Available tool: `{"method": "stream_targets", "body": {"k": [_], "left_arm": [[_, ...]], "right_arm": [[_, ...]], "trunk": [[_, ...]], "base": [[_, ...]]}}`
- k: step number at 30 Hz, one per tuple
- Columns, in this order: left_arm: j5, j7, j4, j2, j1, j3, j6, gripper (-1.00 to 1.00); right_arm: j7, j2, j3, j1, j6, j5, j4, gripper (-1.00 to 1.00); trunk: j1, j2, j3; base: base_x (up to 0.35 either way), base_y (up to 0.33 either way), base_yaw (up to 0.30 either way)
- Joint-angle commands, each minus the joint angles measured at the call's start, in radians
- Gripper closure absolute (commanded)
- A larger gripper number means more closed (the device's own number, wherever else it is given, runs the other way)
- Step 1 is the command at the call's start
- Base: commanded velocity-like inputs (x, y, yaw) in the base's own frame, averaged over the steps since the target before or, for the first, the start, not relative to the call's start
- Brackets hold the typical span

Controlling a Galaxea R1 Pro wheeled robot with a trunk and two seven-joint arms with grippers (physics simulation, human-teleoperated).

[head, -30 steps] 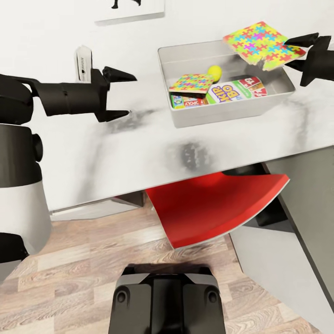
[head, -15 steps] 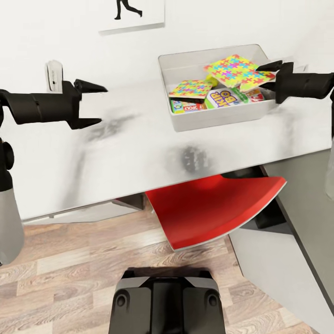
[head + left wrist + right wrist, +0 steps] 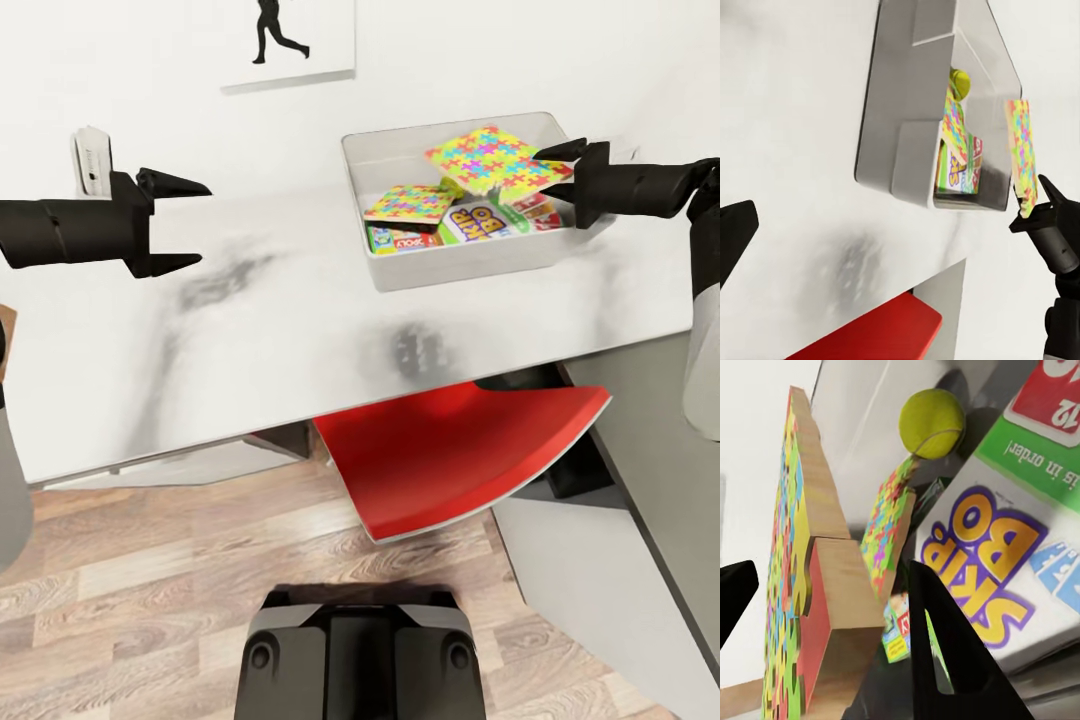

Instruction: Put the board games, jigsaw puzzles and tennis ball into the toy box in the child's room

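We hold the second jigsaw puzzle (image 3: 490, 160) by its edge in our right gripper (image 3: 565, 172), the fingers closed on the mat and keeping it tilted over the toy box (image 3: 400, 270), which stands on the table (image 3: 250, 330) toward its far right corner. We carry it at a slant so its lower edge can slide in over the rim and settle on what already lies inside.

In the right wrist view the tennis ball (image 3: 932, 424) rests against the box's far wall, the first jigsaw puzzle (image 3: 889, 529) leans on a small game box, and the Skip-Bo board game (image 3: 982, 562) lies flat beside them, with a red-and-green end. The third board game we cannot pick out with certainty; it may be the small printed box (image 3: 395, 238) under the first puzzle.

Our left gripper (image 3: 180, 225) hovers with its fingers spread wide and nothing between them, over the left part of the table, well apart from the box, kept clear because the right arm does the work.

Against a second ago, the puzzle has come down from above the box's far right corner to just over its contents, and the right arm has swung inward. The camera has also shifted, so the wall picture shows more fully. By our judgement only the release remains.
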Motion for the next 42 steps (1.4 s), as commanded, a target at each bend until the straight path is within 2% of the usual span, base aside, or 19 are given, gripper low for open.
{"method": "stream_targets", "body": {"k": [1,16,22,25,30,42], "left_arm": [[0.008,0.009,0.000,0.001,-0.001,0.000,0.001,-1.00],[0.008,0.010,0.000,0.002,0.001,-0.002,0.000,-1.00],[0.008,0.010,0.000,-0.001,0.002,-0.003,-0.001,-1.00],[0.008,0.010,0.000,-0.002,0.002,-0.005,-0.001,-1.00],[0.008,0.010,0.000,-0.004,0.002,-0.005,-0.001,-1.00],[0.008,0.010,0.000,-0.007,0.002,-0.005,-0.002,-1.00]], "right_arm": [[-0.012,0.001,-0.003,-0.001,0.003,-0.009,0.000,1.00],[-0.018,0.001,-0.006,-0.002,0.000,-0.008,0.000,1.00],[-0.092,0.002,-0.008,-0.006,-0.027,-0.010,0.000,1.00],[-0.158,0.003,-0.008,-0.008,-0.055,-0.013,0.000,1.00],[-0.213,0.004,-0.009,-0.008,-0.076,-0.017,0.000,1.00],[-0.253,0.003,-0.010,-0.004,-0.089,-0.019,-0.003,1.00]], "trunk": [[0.001,-0.002,0.000],[0.001,-0.002,0.025],[0.001,-0.002,0.035],[0.001,-0.002,0.039],[0.001,-0.002,0.048],[0.001,-0.002,0.066]], "base": [[0.000,0.000,0.000],[0.000,0.000,0.000],[0.000,0.000,0.000],[0.000,0.000,0.000],[0.000,0.000,0.000],[0.000,0.000,0.000]]}}
